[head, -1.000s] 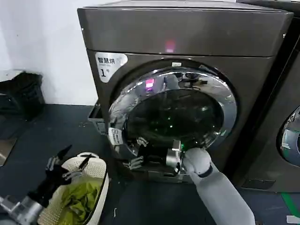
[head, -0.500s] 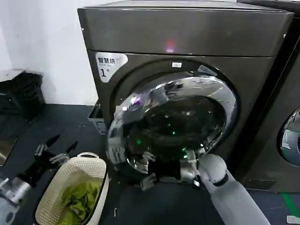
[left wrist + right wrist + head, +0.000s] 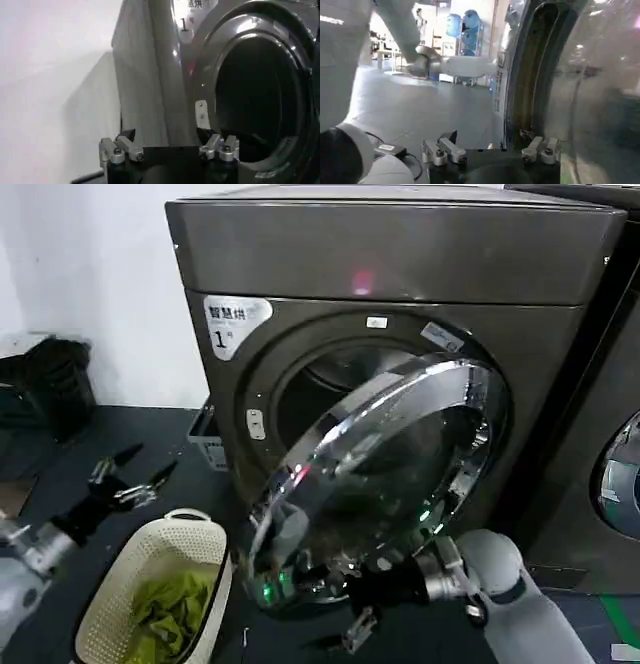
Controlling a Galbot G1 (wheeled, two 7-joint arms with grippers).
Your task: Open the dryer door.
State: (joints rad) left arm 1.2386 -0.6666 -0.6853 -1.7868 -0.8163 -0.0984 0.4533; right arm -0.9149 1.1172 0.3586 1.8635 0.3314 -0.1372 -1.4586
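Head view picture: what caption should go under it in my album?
The right pincer swings the dryer door open on the dryer, while the left pincer waits open above a laundry basket.

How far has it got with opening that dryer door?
Well underway. The door is unlatched and swung partly out, showing the drum opening. The right gripper sits open under the door's lower rim. The left gripper hangs open above the basket. Left: swinging the door fully wide.

Head camera looks down; wrist cameras closely face the dryer (image 3: 400,334).
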